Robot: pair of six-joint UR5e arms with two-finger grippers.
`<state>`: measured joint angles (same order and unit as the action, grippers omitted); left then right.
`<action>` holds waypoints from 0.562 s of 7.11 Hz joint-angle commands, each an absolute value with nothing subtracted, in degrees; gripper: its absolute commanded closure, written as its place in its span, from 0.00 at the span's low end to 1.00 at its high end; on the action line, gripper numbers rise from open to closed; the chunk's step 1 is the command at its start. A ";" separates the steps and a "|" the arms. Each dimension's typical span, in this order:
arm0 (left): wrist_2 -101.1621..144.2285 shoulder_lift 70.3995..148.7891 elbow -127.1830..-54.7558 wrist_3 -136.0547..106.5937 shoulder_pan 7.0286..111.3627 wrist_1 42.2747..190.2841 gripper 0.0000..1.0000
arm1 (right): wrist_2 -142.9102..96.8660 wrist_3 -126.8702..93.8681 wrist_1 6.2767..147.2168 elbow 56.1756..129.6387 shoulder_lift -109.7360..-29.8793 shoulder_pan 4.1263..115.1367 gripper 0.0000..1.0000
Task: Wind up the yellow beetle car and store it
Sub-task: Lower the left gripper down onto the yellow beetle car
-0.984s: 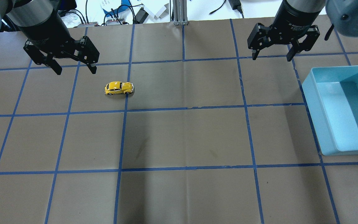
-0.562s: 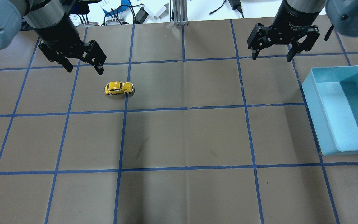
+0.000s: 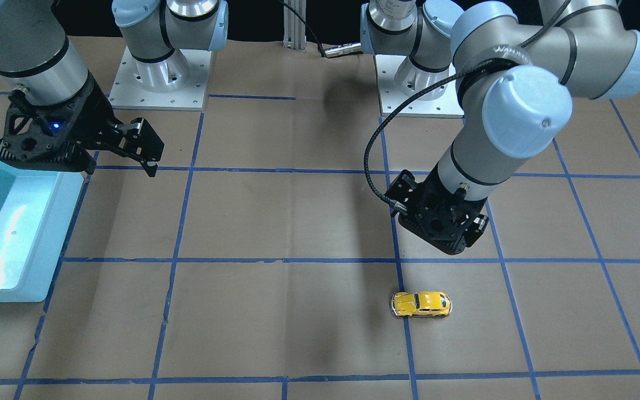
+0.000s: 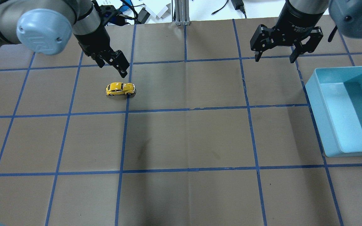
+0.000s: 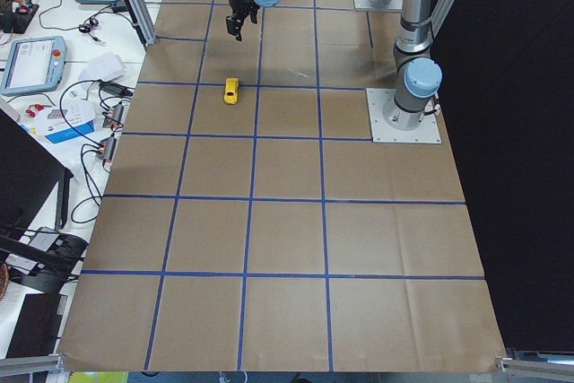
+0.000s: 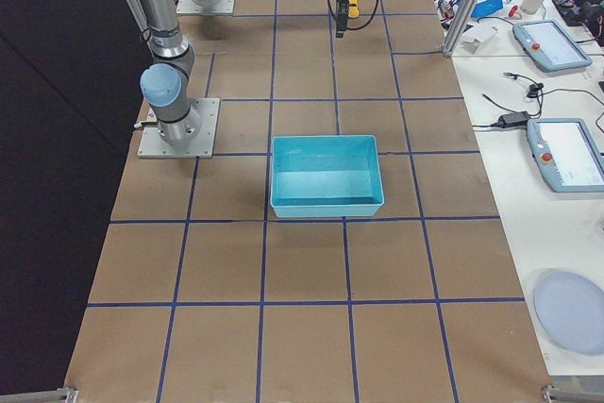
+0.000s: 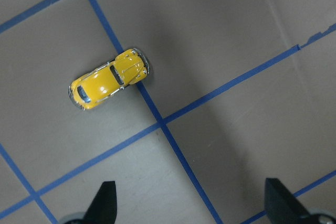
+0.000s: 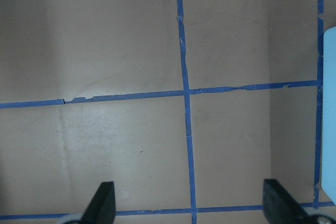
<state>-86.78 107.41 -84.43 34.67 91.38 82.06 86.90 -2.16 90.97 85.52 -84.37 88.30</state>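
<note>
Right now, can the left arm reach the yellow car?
Probably yes: the left gripper hangs open near the yellow beetle car, and nothing lies between them.

- White print on the black body of the right claw [image 4: 274,59], seen in the overhead view, begins "2F Adaptive". The letters after that are too small to make out.
- The grey-blue joint cap [image 4: 41,30] on the left arm bears a raised round emblem, but its letters cannot be read.
- A black band [image 3: 499,51] on the left arm, in the front-facing view, carries white lettering that is too small and curved to read.
- The handheld screen [image 6: 564,153] on the side bench shows no legible writing.
</note>
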 commanded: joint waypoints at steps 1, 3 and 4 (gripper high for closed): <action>-87.27 111.60 -84.55 49.93 91.76 78.24 0.00 | 86.84 -2.20 91.32 85.87 -84.29 88.33 0.00; -87.54 114.77 -84.55 64.88 91.76 73.06 0.00 | 86.66 -2.11 91.67 85.69 -83.68 88.24 0.00; -87.54 115.83 -84.99 70.43 91.76 69.56 0.00 | 86.75 -2.11 91.84 85.95 -83.58 88.16 0.00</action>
<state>-87.47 114.22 -84.66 62.43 91.75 73.40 86.76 -2.12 91.62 85.75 -83.84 88.23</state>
